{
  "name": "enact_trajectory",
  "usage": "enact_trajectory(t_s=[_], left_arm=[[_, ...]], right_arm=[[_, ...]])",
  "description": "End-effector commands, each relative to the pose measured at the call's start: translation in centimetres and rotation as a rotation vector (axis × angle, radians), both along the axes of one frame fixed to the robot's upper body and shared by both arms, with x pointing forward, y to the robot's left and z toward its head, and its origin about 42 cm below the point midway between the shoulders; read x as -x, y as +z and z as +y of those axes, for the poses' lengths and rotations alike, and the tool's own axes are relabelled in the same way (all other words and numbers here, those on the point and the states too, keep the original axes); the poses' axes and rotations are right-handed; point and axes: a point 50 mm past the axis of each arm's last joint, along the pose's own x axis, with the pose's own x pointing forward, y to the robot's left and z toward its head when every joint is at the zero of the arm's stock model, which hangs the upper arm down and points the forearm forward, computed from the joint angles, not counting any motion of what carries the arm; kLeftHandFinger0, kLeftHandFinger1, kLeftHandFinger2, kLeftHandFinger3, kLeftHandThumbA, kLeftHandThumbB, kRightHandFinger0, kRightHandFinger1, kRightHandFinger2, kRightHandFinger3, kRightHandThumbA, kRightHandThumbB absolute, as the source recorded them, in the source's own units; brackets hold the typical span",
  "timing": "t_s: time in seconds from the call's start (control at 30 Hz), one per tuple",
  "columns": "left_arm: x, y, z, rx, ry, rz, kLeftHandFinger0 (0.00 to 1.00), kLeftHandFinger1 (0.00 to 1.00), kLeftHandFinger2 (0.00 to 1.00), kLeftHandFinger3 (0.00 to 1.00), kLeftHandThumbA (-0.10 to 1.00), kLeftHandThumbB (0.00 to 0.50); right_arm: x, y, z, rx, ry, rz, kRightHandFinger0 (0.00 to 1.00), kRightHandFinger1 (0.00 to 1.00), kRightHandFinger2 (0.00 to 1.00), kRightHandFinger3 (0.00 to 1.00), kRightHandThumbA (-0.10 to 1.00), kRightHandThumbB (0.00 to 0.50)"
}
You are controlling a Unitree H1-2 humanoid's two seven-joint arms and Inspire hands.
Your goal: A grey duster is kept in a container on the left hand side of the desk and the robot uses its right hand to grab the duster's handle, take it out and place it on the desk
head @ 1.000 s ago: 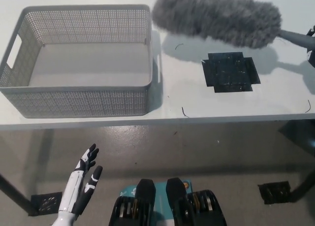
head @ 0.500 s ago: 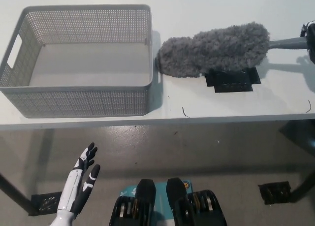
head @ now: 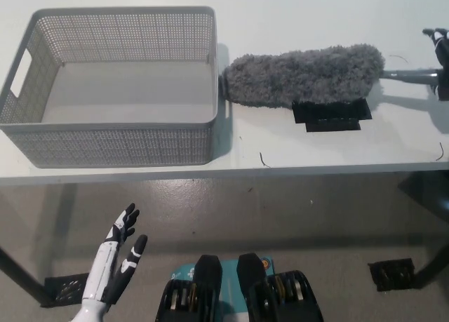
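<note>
1. We see the grey fluffy duster (head: pixel 302 76) lying flat on the white tabletop (head: pixel 316 150). It lies lengthwise from left to right, in the middle-right part of the view.
2. Its thin grey handle (head: pixel 410 74) runs from the fluffy head out to the right edge of the picture.
3. The lower edge of the fluffy head lies over the top of a black square patch (head: pixel 331 116) on the tabletop.
4. The left tip of the duster is just beside the right wall of the grey mesh basket (head: pixel 112 143); we cannot tell whether they touch.
5. The basket stands on the left part of the tabletop, upright, with a slot handle cut in its left wall.
6. The black right robot hand (head: pixel 443 62) shows only as a sliver at the right edge, at the end of the handle. It has released the handle.
7. The white left robot hand (head: pixel 116 262) rests low at the lower left, below the tabletop's front edge, released and holding nothing, fingers spread.
</note>
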Motion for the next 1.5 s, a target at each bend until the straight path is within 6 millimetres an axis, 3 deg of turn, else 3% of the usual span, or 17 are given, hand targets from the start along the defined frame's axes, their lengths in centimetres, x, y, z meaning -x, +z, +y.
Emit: enact_trajectory(t_s=[0.0, 0.07, 0.1, 0.17, 0.2, 0.27, 0.47, 0.7, 0.87, 1.0, 1.1, 1.2, 1.23, 1.33, 1.37, 1.4, 1.47], left_arm=[[-1.2, 2.2, 0.4, -0.013, 0.010, -0.110, 1.00, 1.00, 1.00, 1.00, 0.91, 0.005], [-1.3, 2.1, 0.4, -0.019, 0.006, -0.113, 1.00, 0.99, 1.00, 1.00, 0.92, 0.007], [-1.3, 2.1, 0.4, -0.019, 0.004, -0.113, 1.00, 0.99, 1.00, 1.00, 0.91, 0.010], [-1.7, 2.3, 0.5, -0.014, -0.001, -0.111, 1.00, 0.99, 1.00, 1.00, 0.91, 0.019], [-1.7, 2.3, 0.5, -0.015, 0.000, -0.109, 1.00, 0.99, 1.00, 1.00, 0.91, 0.024], [-1.6, 2.2, 0.5, -0.016, 0.001, -0.107, 1.00, 0.99, 1.00, 1.00, 0.91, 0.018], [-1.6, 2.0, 0.4, -0.009, 0.001, -0.103, 1.00, 0.98, 1.00, 1.00, 0.85, 0.007], [-1.4, 2.0, 0.3, -0.009, 0.006, -0.101, 1.00, 0.97, 1.00, 1.00, 0.81, 0.005], [-1.9, 2.2, 0.3, -0.015, 0.003, -0.099, 1.00, 0.96, 1.00, 1.00, 0.80, 0.000], [-1.9, 2.1, 0.4, -0.010, 0.006, -0.098, 1.00, 0.96, 1.00, 1.00, 0.79, 0.000], [-1.7, 1.7, 0.4, -0.013, 0.006, -0.091, 1.00, 0.96, 1.00, 1.00, 0.79, 0.000], [-1.5, 1.6, 0.3, -0.019, 0.004, -0.095, 0.99, 0.96, 1.00, 1.00, 0.80, 0.000], [-1.5, 1.6, 0.3, -0.019, 0.004, -0.094, 0.99, 0.96, 1.00, 1.00, 0.81, 0.000], [-1.4, 1.3, 0.3, -0.017, 0.008, -0.086, 1.00, 0.97, 1.00, 1.00, 0.83, 0.000], [-1.4, 1.3, 0.2, -0.014, 0.008, -0.087, 1.00, 0.97, 1.00, 1.00, 0.83, 0.000], [-1.3, 1.3, 0.2, -0.012, 0.006, -0.089, 1.00, 0.97, 1.00, 1.00, 0.83, 0.000], [-1.2, 1.1, -0.1, -0.010, 0.000, -0.084, 1.00, 0.97, 1.00, 1.00, 0.86, 0.004]], right_arm=[[1.7, 19.5, -2.1, -0.563, 0.186, 0.479, 1.00, 1.00, 1.00, 1.00, 0.68, 0.500], [2.4, 20.1, -2.2, -0.656, 0.232, 0.508, 1.00, 1.00, 1.00, 1.00, 0.73, 0.500], [2.6, 20.3, -2.4, -0.732, 0.275, 0.523, 1.00, 1.00, 1.00, 1.00, 0.67, 0.500], [3.4, 21.0, -3.0, -0.938, 0.452, 0.532, 1.00, 1.00, 1.00, 1.00, 0.69, 0.500], [3.7, 21.3, -2.9, -1.037, 0.550, 0.522, 1.00, 1.00, 1.00, 1.00, 0.94, 0.500], [4.6, 21.7, -2.5, -1.122, 0.656, 0.487, 1.00, 1.00, 1.00, 1.00, 1.00, 0.500], [7.1, 22.2, -0.6, -1.498, 0.926, 0.413, 1.00, 1.00, 1.00, 1.00, 1.00, 0.500], [7.4, 24.5, -1.6, -1.764, 1.172, 0.306, 1.00, 1.00, 1.00, 1.00, 1.00, 0.500], [14.2, 30.6, -1.4, -1.741, 1.274, -0.148, 1.00, 1.00, 1.00, 1.00, 1.00, 0.500], [18.7, 31.8, -0.7, -1.684, 1.317, -0.417, 1.00, 1.00, 1.00, 1.00, 1.00, 0.490], [22.6, 30.9, 1.2, -1.549, 1.309, -0.648, 1.00, 1.00, 1.00, 1.00, 1.00, 0.469], [26.8, 28.3, 4.0, -1.215, 1.185, -0.986, 1.00, 1.00, 1.00, 1.00, 1.00, 0.479], [28.1, 27.3, 4.8, -1.109, 1.169, -1.061, 1.00, 1.00, 1.00, 1.00, 1.00, 0.441], [30.4, 24.9, 7.2, -1.029, 1.188, -1.119, 1.00, 1.00, 1.00, 1.00, 1.00, 0.462], [31.0, 23.6, 8.4, -1.012, 1.208, -1.114, 1.00, 1.00, 1.00, 1.00, 1.00, 0.433], [31.4, 22.4, 9.6, -1.001, 1.214, -1.114, 1.00, 1.00, 1.00, 1.00, 1.00, 0.459], [31.9, 20.3, 11.0, -0.968, 1.222, -1.120, 1.00, 1.00, 1.00, 1.00, 1.00, 0.389]])
